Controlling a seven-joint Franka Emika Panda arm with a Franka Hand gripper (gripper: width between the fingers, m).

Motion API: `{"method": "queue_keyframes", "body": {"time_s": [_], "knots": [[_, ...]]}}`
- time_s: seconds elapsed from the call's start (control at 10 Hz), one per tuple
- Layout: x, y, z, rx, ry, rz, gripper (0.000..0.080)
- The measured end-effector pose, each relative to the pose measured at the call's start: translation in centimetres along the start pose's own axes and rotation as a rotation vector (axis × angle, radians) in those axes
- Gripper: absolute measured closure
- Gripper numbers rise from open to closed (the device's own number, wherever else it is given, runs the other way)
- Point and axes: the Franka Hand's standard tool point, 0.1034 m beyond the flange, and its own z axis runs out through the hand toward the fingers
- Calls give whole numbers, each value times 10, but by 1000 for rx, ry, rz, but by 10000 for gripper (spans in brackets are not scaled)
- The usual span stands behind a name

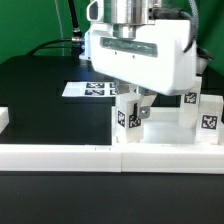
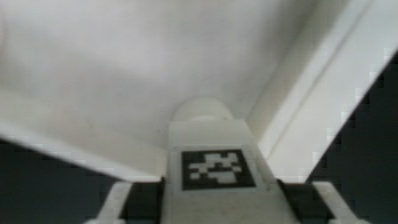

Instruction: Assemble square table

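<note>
My gripper (image 1: pixel 133 110) is shut on a white table leg (image 1: pixel 127 116) with a black-and-white tag and holds it upright over the near left part of the square table top (image 1: pixel 165 136). In the wrist view the leg (image 2: pixel 214 150) sits between my two fingers (image 2: pixel 143 203), and my gripper (image 2: pixel 217 200) points it at the top's white inner face (image 2: pixel 125 80) beside its raised rim (image 2: pixel 306 75). Two more tagged legs (image 1: pixel 190 101) (image 1: pixel 208 119) stand upright on the top at the exterior view's right. The leg's lower end is hidden.
A long white border rail (image 1: pixel 60 155) runs across the front, with a short rail end (image 1: pixel 4 120) at the exterior view's left. The marker board (image 1: pixel 92 90) lies flat on the black table behind the gripper.
</note>
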Motion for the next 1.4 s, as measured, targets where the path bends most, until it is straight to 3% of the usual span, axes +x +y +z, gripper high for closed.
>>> {"method": "queue_keyframes", "body": {"time_s": [0.1,0.3,0.6,0.9,1.0,1.1,1.2,1.4], "knots": [[-1,-1,0,14,-12,139,509],[0,-2,0,71,-51,430,509],[0,-3,0,78,-67,608,509],[1,-3,0,82,-62,500,507],[2,-3,0,88,-55,329,284],[2,-5,-1,95,-47,143,284],[1,-5,-2,98,-41,-2,178],[2,-4,-1,98,-35,-108,158]]}}
